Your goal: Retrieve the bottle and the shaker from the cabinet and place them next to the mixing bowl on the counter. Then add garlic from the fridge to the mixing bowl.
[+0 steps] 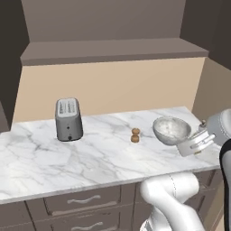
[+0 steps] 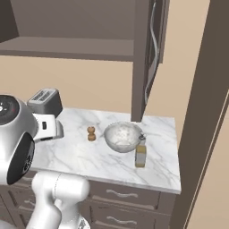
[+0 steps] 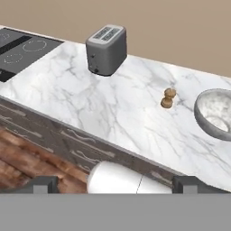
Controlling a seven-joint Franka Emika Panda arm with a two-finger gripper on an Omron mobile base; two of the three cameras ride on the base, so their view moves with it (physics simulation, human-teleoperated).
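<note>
The small brown shaker stands upright on the white marble counter, just left of the speckled mixing bowl. The tall glass bottle of yellowish liquid stands close to the bowl's right front side. My gripper hangs back from the counter's front edge, away from the bowl. Its dark fingertips are spread wide with nothing between them. The dark cabinet shelf above is bare.
A grey toaster stands at the back left of the counter. A black cooktop lies further left. Brown drawers with silver handles run below. A tall brown panel bounds the counter's right end.
</note>
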